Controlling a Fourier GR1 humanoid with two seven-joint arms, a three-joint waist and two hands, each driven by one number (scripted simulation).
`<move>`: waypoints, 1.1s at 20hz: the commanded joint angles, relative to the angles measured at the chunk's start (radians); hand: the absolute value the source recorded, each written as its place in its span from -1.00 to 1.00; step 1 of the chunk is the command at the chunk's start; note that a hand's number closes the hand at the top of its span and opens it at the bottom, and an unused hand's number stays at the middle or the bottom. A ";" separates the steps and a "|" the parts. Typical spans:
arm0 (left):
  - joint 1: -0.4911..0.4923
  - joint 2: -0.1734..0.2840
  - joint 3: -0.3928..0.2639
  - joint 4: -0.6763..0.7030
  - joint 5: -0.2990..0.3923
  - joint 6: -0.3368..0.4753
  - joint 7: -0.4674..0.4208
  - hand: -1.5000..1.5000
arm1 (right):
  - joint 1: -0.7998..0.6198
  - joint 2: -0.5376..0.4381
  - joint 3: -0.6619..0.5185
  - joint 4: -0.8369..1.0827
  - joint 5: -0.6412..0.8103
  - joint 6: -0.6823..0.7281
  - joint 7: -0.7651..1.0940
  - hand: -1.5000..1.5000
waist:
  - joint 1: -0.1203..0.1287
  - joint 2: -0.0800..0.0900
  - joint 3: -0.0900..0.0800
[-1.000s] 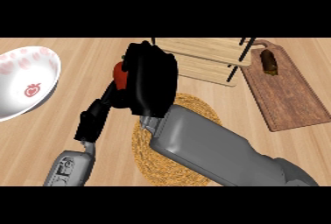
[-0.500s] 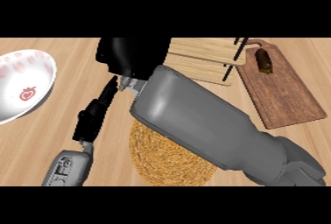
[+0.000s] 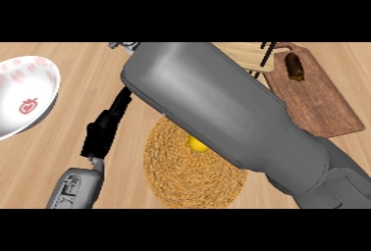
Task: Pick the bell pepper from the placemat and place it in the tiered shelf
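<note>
Wooden desk (image 3: 87, 68) seen from steeply above, crossed from 5 o'clock up to 12 o'clock by the grey right forearm (image 3: 217, 112), which fills the middle and hides much beneath it. Right robot hand out of sight past the top of the view, so cannot tell whether open or closed, nor what it has hold of. Left robot hand (image 3: 107, 122) at 9 o'clock of centre, black, fingers stretched fairly straight toward 1 o'clock, holding nothing, its grey wrist (image 3: 76, 188) at 7 o'clock near the lower edge.

Round woven placemat (image 3: 185, 171) at 6 o'clock, partly under the forearm. On it, just at the forearm's edge, a small yellow patch (image 3: 196, 143); cannot tell what it is. Bell pepper not visible anywhere; cannot tell where it lies.

White bowl (image 3: 29, 93) at 9 o'clock by the left edge, red strawberry marks on its inner wall, nothing inside it. Tiered shelf (image 3: 246, 55) at 1 o'clock, pale wooden slats with black rods, mostly hidden by the forearm; contents of its levels not readable. Dark wooden cutting board (image 3: 319, 103) at 2 o'clock, just beside the shelf, carrying a small brown object (image 3: 294, 66) near its upper end
</note>
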 commanded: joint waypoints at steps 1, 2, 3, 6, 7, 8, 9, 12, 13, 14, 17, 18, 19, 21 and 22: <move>0.001 0.007 0.003 0.030 -0.011 0.001 -0.028 0.00 | -0.093 0.013 -0.032 0.074 0.048 0.032 0.241 1.00 | -0.006 0.006 -0.001; 0.015 -0.019 -0.005 -0.002 -0.009 0.022 -0.008 0.00 | -0.100 0.013 -0.048 0.087 0.058 0.029 0.241 1.00 | -0.006 0.004 0.001; 0.013 -0.023 -0.028 -0.022 -0.024 0.021 -0.004 0.00 | -0.127 0.013 -0.063 0.108 0.066 0.039 0.241 1.00 | -0.003 0.003 0.001; -0.009 0.012 0.016 -0.006 0.011 -0.010 0.003 0.00 | -0.168 0.013 -0.073 0.130 0.086 0.057 0.241 1.00 | -0.011 0.007 0.001; 0.007 0.012 0.008 -0.009 0.012 -0.019 -0.012 0.00 | -0.154 0.013 -0.065 0.159 0.095 0.040 0.241 1.00 | -0.001 0.009 0.000; 0.014 0.016 0.013 -0.017 0.012 -0.016 -0.010 0.00 | -0.193 0.012 -0.103 0.147 0.086 0.078 0.241 1.00 | -0.015 0.006 0.002; 0.030 0.013 0.012 -0.011 0.008 -0.010 -0.015 0.00 | -0.165 0.013 -0.066 0.159 0.101 0.037 0.241 1.00 | -0.010 0.010 0.002; 0.031 0.009 0.019 -0.018 0.017 -0.010 -0.017 0.00 | -0.207 0.012 -0.096 0.238 0.121 0.088 0.191 1.00 | -0.020 0.012 0.002; 0.019 -0.001 0.010 0.002 -0.005 0.010 -0.027 0.00 | -0.193 0.013 -0.074 0.251 0.133 0.061 0.186 1.00 | -0.022 0.014 0.002; -0.006 0.014 0.025 -0.055 0.019 -0.006 0.048 0.00 | -0.177 0.013 -0.078 0.251 0.146 0.034 0.180 1.00 | -0.020 0.012 0.003; 0.030 -0.006 -0.005 -0.032 -0.003 0.000 0.000 0.00 | -0.204 0.013 -0.101 0.331 0.140 0.019 0.144 1.00 | -0.007 0.018 0.002; 0.018 -0.008 0.003 -0.002 -0.002 0.003 -0.033 0.00 | -0.186 0.013 -0.087 0.338 0.159 0.005 0.159 1.00 | -0.013 0.020 0.001; 0.021 -0.004 0.000 -0.036 -0.002 0.003 0.000 0.00 | -0.188 0.013 -0.098 0.368 0.180 -0.014 0.136 1.00 | -0.011 0.019 0.002; 0.008 0.004 0.011 -0.025 0.004 -0.005 -0.001 0.00 | -0.207 0.013 -0.111 0.425 0.210 0.006 0.077 1.00 | -0.017 0.020 0.002; 0.005 -0.003 0.010 -0.025 -0.005 0.010 0.011 0.00 | -0.181 0.013 -0.095 0.425 0.204 -0.025 0.039 1.00 | -0.018 0.020 0.003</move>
